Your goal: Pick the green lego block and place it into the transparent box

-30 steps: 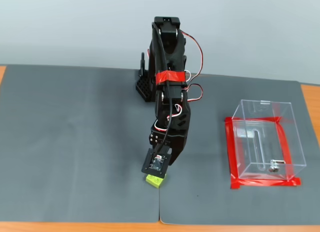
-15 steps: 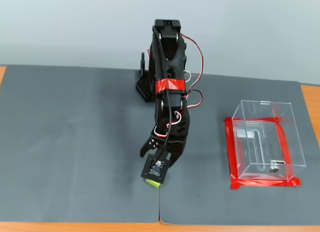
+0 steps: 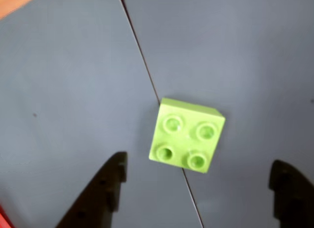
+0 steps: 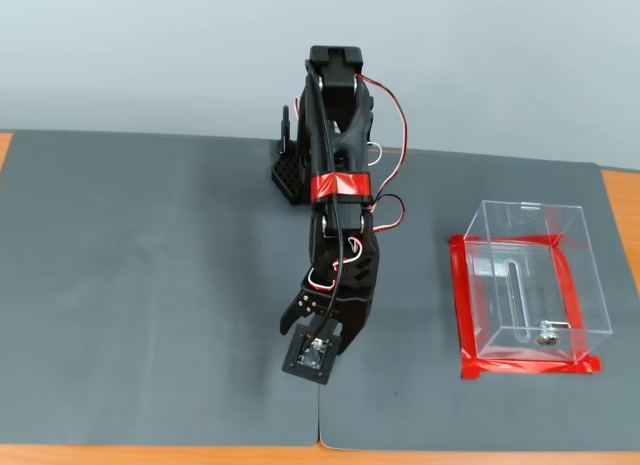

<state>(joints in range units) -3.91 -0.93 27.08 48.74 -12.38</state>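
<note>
Black printed arm [image 4: 335,185], two-finger gripper [image 3: 196,181].
Arm body all black plastic; one band of red tape around the mid link. Red and white wires loop along the right side in the fixed view. Small square black camera module with a lens at the wrist end. Wrist view: two dark, tapered fingers [image 3: 100,191] with small holes along the edge.

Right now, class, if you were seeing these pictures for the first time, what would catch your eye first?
In the wrist view, the bright green block stands out, lying studs-up on a seam in the grey mat, with the open hand hovering over it. In the fixed view, the black arm stands mid-table, and the clear box, edged with red tape, sits to its right.
</note>
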